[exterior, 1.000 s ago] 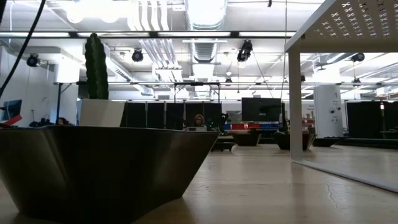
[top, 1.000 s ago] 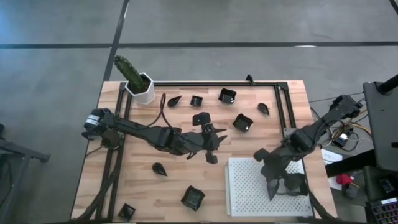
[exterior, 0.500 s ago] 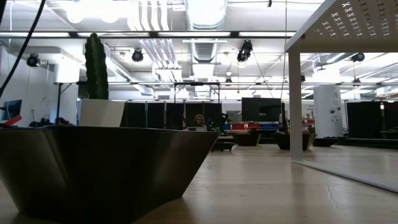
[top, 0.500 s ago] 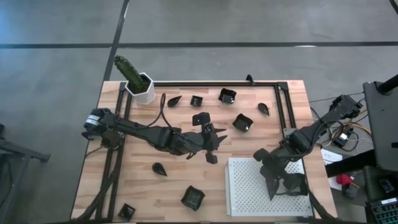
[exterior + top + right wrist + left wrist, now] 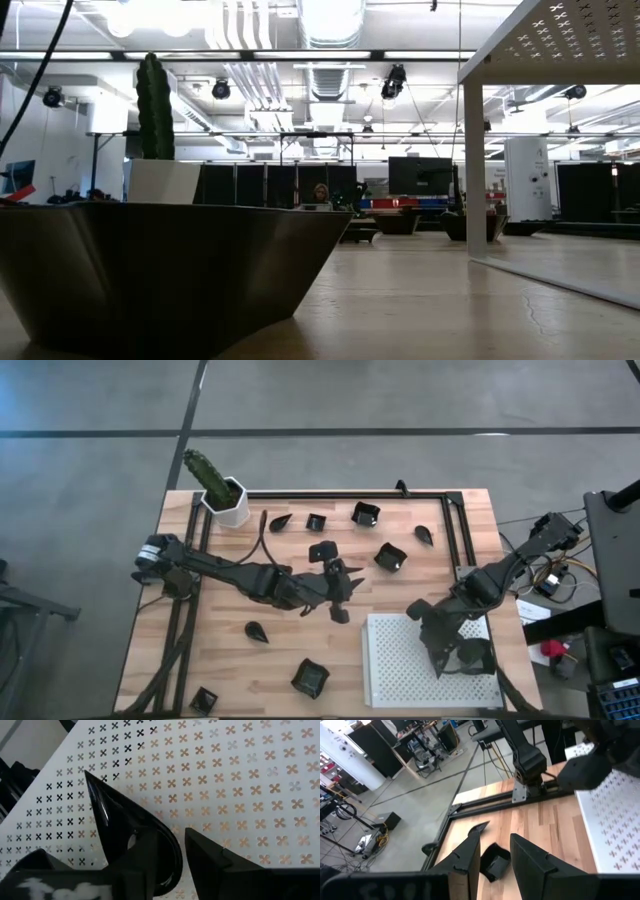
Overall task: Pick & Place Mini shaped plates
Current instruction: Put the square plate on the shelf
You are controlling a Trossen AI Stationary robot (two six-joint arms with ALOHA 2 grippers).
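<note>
Small dark plates: one teardrop plate (image 5: 116,815) lies flat on the white perforated tray (image 5: 240,785), right at the right claw (image 5: 170,834); another is also on the tray; the others are scattered over the wooden table (image 5: 290,650).
Right claw, position: low over the tray, tips pointing down at its surface.
Right claw, state: fingers slightly apart, with a narrow gap through which the tray shows; nothing clamped. One finger (image 5: 145,855) overlaps the round end of the teardrop plate; contact cannot be told.
Teardrop plate, orientation: pointed end directed away from the claw, round end under the finger.
Left claw (image 5: 494,836), position: mid-table, well apart from the right claw, hanging above bare wood.
Left claw, state: fingers partly open, empty.
Ahead of left claw: a square plate (image 5: 496,863) on the wood, seen through the gap between the fingers, not touched.
Around left claw, from above: square plates (image 5: 391,557) (image 5: 365,513) (image 5: 316,521) on its far side; a teardrop plate (image 5: 257,631) and a square plate (image 5: 310,678) on its near side.
Far corner: white pot with cactus (image 5: 222,493), well apart from both claws.
</note>
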